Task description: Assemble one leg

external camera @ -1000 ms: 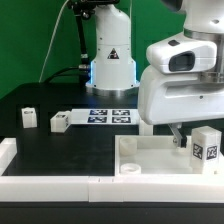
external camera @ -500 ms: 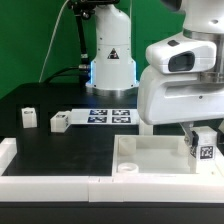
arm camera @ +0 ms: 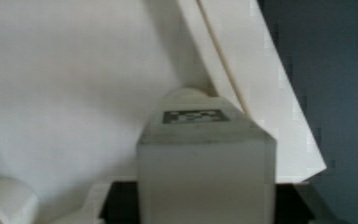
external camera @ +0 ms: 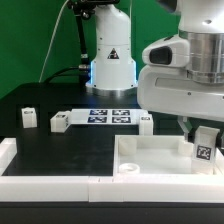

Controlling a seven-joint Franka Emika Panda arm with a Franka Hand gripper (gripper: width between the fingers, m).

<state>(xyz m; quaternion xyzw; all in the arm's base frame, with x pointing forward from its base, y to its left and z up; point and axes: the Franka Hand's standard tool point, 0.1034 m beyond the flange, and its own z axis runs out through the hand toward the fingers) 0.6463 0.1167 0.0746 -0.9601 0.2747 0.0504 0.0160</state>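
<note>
Exterior view: the gripper (external camera: 204,128) pinches the leg (external camera: 205,147) upright over the tray-shaped piece (external camera: 150,152), at its corner on the exterior view's right. Wrist view: the leg (arm camera: 201,150) stands against the tray-shaped piece's wall (arm camera: 240,60); letting go of it to turn it further in the socket likely comes next

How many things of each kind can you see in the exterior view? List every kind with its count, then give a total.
Legs, small white tagged blocks: 4 – one in the gripper at, loose ones at
Large white tray-shaped piece: 1
Marker board: 1
Robot arm: 1
Total: 7
</note>
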